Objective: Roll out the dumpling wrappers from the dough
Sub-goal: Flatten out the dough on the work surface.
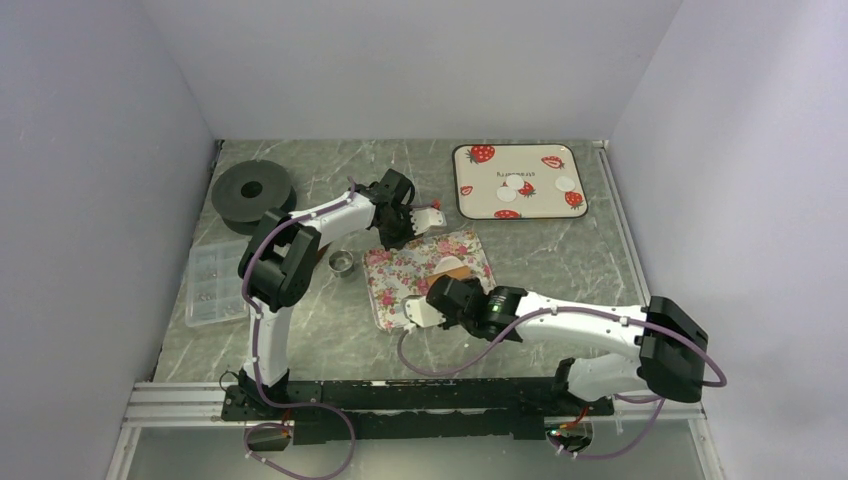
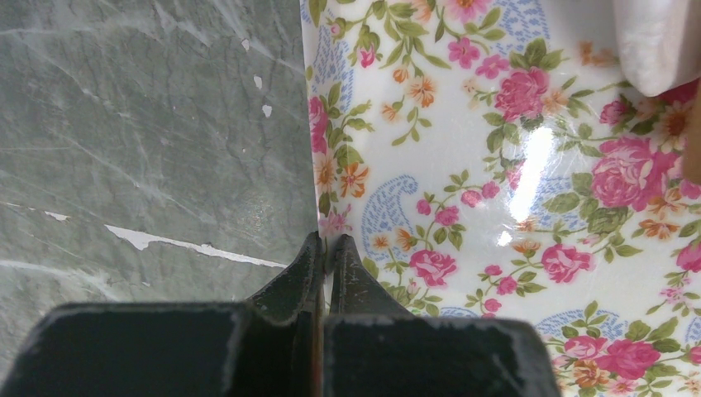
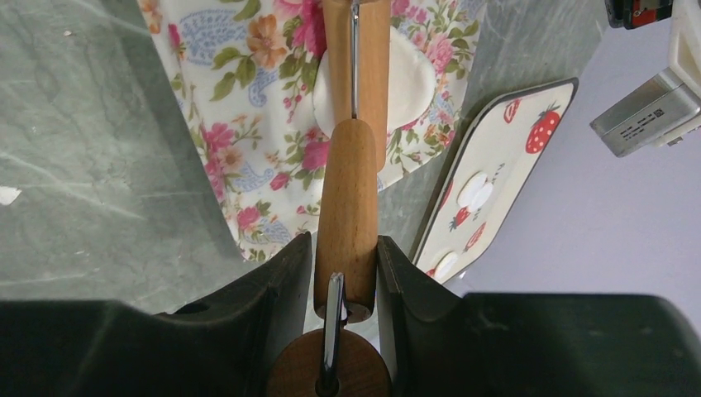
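Note:
A flat white round of dough [image 3: 413, 78] lies on the floral mat [image 1: 400, 278] under the roller of a wooden rolling pin [image 3: 347, 198]. My right gripper [image 3: 345, 242] is shut on the pin's near handle; from above it [image 1: 450, 288] sits at the mat's near side. My left gripper [image 2: 325, 240] is shut, pinching the far edge of the floral mat [image 2: 496, 165]; in the top view it [image 1: 397, 236] is at the mat's far corner. Finished dumpling wrappers [image 1: 512, 186] lie on the strawberry tray [image 1: 480, 205], also visible from the right wrist as wrappers [image 3: 474, 192] on the tray [image 3: 504, 157].
A small metal ring cutter [image 1: 342, 263] stands left of the mat. A black spool [image 1: 252, 190] sits at the back left, with a clear plastic box [image 1: 212, 285] in front of it. Grey walls close in both sides and the back.

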You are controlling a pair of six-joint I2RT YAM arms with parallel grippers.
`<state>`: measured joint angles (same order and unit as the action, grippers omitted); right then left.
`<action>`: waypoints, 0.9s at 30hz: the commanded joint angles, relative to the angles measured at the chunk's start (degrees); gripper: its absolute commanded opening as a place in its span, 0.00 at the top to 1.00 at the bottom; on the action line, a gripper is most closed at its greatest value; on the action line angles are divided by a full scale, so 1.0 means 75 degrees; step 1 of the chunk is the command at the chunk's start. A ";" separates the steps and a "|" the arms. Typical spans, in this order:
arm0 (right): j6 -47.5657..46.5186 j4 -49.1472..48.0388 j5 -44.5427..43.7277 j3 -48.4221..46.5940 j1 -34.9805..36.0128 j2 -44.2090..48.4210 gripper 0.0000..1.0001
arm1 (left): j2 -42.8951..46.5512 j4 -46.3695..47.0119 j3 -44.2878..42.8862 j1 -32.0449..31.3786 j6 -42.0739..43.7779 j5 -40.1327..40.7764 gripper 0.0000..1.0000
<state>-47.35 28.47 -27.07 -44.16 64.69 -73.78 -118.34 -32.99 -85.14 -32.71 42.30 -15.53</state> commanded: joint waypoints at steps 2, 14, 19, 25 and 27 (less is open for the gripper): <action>-0.0025 0.0446 0.0329 0.0177 -0.0275 -0.0701 1.00 | -0.0743 -0.0928 0.0604 -0.0208 0.0154 0.0113 1.00; 0.0805 0.1593 0.0335 0.0317 0.0283 -0.0217 1.00 | -0.0721 -0.0887 0.0629 -0.0209 0.0178 0.0127 1.00; 0.0379 0.0920 0.0225 0.0462 0.0078 -0.0572 1.00 | -0.0783 -0.0922 0.0593 -0.0209 0.0172 0.0134 1.00; -0.0123 0.0476 0.0032 -0.0036 -0.0316 -0.1311 1.00 | -0.0740 -0.0914 0.0635 -0.0209 0.0195 0.0207 1.00; 0.0089 0.0782 0.0034 -0.0137 -0.0242 -0.1201 1.00 | -0.0756 -0.0920 0.0604 -0.0209 0.0184 0.0176 1.00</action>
<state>-48.31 23.51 -31.66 -46.11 63.33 -80.99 -118.21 -32.69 -84.86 -32.93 42.35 -15.03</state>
